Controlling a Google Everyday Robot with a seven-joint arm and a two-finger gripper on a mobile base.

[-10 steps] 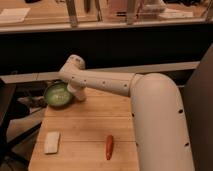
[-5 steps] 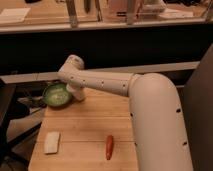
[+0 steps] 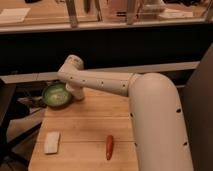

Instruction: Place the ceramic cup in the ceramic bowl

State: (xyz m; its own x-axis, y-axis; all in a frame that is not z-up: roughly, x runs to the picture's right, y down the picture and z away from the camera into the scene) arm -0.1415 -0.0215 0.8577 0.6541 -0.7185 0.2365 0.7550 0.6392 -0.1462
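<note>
The ceramic bowl (image 3: pixel 55 95), green inside with a dark rim, sits at the far left corner of the wooden table (image 3: pixel 95 120). My white arm reaches left over the table's far edge and bends down just right of the bowl. The gripper (image 3: pixel 76 93) hangs below the arm's end, right against the bowl's right rim. An off-white shape there may be the ceramic cup, but I cannot tell it from the gripper. Nothing lies inside the bowl.
A red-orange chili-like object (image 3: pixel 109 147) lies near the table's front middle. A pale rectangular sponge (image 3: pixel 51 142) lies at the front left. A dark counter and shelf run behind the table. A dark chair stands at the left edge.
</note>
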